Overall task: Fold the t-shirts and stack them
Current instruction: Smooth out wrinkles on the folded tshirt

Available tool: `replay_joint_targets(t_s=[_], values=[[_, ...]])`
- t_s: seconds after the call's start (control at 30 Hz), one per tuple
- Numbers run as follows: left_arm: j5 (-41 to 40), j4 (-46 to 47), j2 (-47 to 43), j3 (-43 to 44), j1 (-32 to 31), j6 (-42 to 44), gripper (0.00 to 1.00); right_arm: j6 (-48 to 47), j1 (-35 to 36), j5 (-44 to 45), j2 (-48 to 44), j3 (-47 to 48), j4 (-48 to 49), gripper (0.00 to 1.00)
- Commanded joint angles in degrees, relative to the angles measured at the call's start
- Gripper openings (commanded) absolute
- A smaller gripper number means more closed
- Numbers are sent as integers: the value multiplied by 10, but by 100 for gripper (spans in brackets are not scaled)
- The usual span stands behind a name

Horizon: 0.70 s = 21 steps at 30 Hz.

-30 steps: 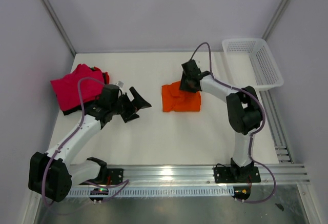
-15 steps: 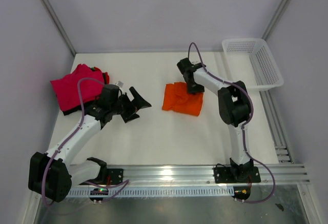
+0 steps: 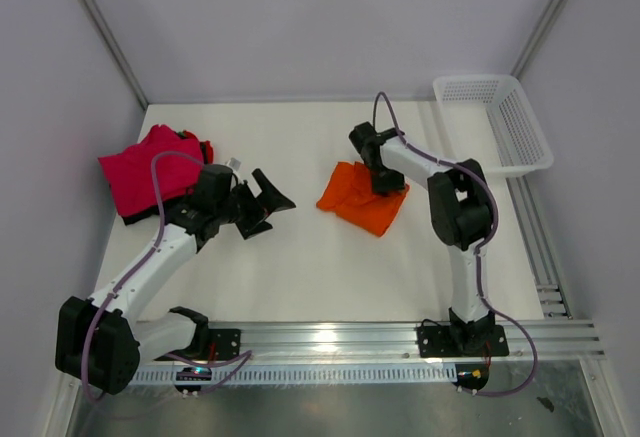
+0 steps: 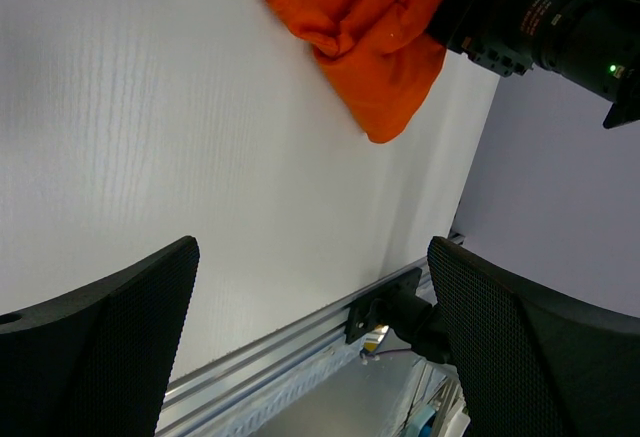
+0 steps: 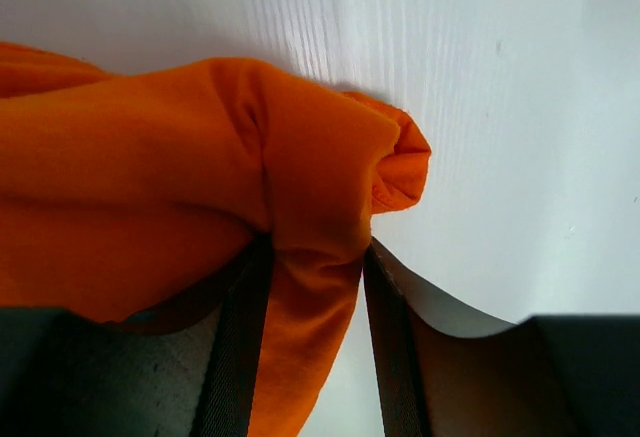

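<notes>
The orange t-shirt (image 3: 362, 199) lies folded at the table's middle, turned at an angle. It also shows in the left wrist view (image 4: 370, 27) and the right wrist view (image 5: 150, 177). My right gripper (image 3: 386, 183) is part open around a fold of the orange t-shirt (image 5: 315, 287) at its far right edge. The magenta-pink t-shirt (image 3: 145, 167) lies crumpled at the far left, with a bit of black cloth (image 3: 207, 149) at its edge. My left gripper (image 3: 268, 200) is open and empty, between the pink and orange shirts, apart from both.
A white mesh basket (image 3: 497, 117) stands at the back right corner. Grey walls close the table on three sides. An aluminium rail (image 3: 330, 337) runs along the near edge.
My right gripper has dragged the orange t-shirt, turning it so its right corner swung toward the near side. The left arm has not moved.
</notes>
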Motion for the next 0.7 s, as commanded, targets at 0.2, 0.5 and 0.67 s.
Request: replay_joint_targets(t_s=[0.2, 0.5, 0.67], values=[[-3, 28, -5, 5, -1, 0, 99, 189, 13, -160, -128, -186, -12, 45], [6, 33, 1, 8, -1, -2, 99, 348, 32, -355, -247, -343, 86, 45], [11, 31, 2, 6, -1, -3, 99, 434, 54, -431, -280, -369, 154, 45]])
